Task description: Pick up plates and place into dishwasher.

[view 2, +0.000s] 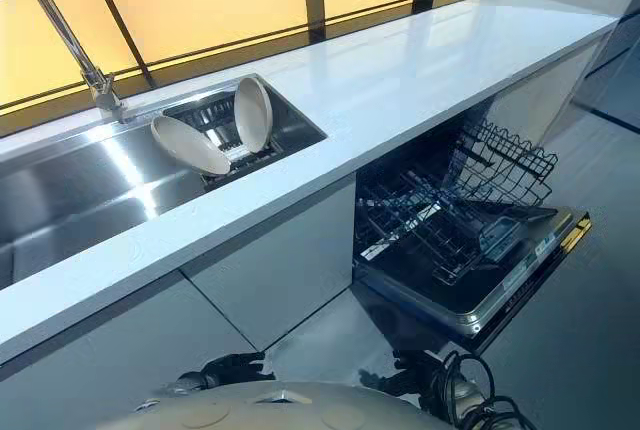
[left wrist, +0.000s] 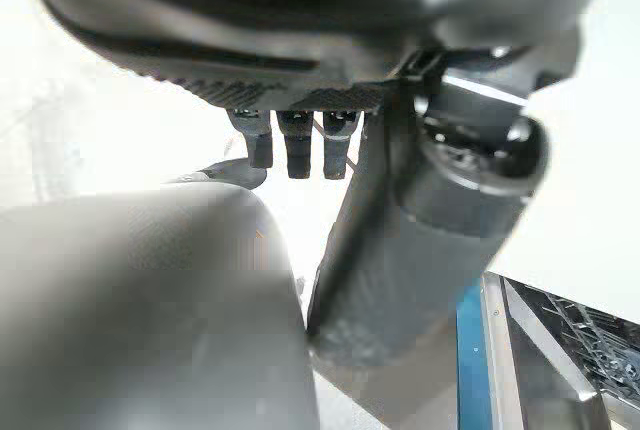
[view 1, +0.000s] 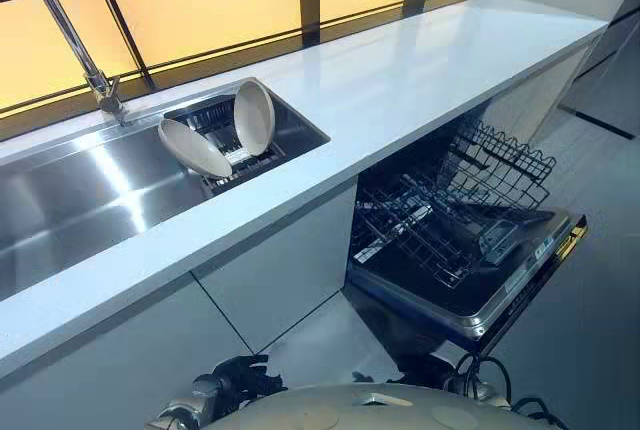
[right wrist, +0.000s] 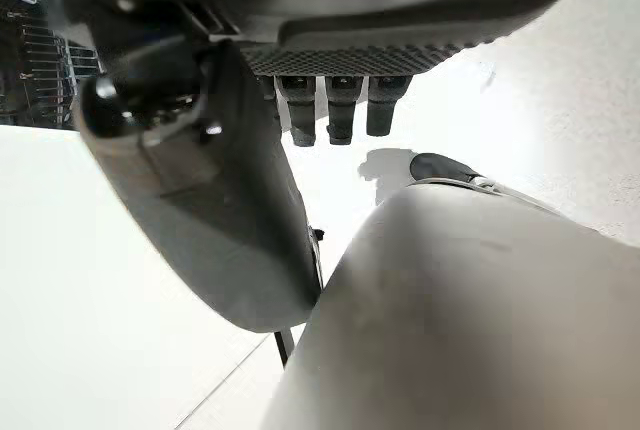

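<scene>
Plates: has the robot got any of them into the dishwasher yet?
Done: the dishwasher stands open, its rack pulled out, with no plate visible in it. In hand: nothing; the left hand and right hand hang low, open. Left: everything. The left plate and right plate lean in the sink.

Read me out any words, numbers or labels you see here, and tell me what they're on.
None can be read.
Dishwasher door: small marks along its front edge, too small to read.
Plates: no print to be seen.
</scene>
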`<state>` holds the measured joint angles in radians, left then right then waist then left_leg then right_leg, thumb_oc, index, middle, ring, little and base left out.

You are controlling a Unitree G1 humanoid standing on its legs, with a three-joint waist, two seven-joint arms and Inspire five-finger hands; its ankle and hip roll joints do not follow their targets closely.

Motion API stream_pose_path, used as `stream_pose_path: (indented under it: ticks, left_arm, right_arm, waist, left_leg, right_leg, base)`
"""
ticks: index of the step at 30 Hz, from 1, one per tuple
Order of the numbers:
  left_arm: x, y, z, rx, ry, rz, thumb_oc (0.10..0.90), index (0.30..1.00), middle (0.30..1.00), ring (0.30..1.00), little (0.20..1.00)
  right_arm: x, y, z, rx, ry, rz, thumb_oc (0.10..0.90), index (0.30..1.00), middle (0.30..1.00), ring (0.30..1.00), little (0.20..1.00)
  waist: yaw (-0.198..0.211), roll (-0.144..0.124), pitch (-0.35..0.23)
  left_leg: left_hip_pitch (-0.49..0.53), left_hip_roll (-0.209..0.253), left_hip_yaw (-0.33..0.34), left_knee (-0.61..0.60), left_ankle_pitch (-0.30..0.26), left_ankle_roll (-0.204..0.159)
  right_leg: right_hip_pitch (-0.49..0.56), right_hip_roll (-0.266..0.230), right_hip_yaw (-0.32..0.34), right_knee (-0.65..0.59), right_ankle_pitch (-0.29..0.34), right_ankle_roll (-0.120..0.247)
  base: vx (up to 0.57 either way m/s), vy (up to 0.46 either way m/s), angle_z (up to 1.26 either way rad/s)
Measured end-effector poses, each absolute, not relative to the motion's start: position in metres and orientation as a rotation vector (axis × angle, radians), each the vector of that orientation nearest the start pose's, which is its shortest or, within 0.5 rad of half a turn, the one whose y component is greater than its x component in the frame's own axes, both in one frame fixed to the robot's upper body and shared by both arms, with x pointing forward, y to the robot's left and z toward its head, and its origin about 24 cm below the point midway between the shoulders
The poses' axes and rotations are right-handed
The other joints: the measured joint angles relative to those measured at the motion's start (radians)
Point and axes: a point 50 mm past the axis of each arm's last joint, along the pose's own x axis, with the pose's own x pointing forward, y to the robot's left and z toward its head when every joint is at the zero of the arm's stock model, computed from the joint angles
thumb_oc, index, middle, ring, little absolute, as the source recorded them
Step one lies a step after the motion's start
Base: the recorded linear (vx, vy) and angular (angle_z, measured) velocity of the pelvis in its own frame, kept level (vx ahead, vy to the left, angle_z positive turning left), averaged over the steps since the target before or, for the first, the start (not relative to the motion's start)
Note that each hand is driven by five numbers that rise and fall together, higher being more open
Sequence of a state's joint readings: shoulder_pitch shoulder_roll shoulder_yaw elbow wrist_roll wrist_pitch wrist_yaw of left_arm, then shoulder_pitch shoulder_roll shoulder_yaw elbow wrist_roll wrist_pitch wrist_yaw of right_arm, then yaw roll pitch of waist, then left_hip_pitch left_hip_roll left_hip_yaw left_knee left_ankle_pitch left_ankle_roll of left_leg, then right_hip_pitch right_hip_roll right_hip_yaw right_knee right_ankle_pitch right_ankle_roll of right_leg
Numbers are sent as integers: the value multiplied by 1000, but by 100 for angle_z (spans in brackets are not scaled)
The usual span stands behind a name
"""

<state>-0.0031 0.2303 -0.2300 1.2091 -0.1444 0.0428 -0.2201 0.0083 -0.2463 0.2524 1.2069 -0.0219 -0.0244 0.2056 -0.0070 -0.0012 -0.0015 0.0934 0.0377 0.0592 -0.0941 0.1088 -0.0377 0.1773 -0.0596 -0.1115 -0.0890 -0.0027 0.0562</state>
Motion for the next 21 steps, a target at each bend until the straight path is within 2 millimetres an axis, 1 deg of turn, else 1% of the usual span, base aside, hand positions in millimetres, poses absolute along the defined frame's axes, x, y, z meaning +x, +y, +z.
stream_pose_path:
  ticks: [21]
  left_arm:
    - [87, 211, -165, 75, 1279, -159, 800, 900, 900, 900, 900]
  right_arm:
    - [87, -216, -164, -258, 1247, 267, 800, 900, 900, 900, 900]
  waist:
    - [0, 0, 0]
  left_leg:
    - [0, 0, 0, 0, 0, 0]
  right_leg:
    - [0, 0, 0, 0, 0, 0]
  base:
    - [-9, -10, -2]
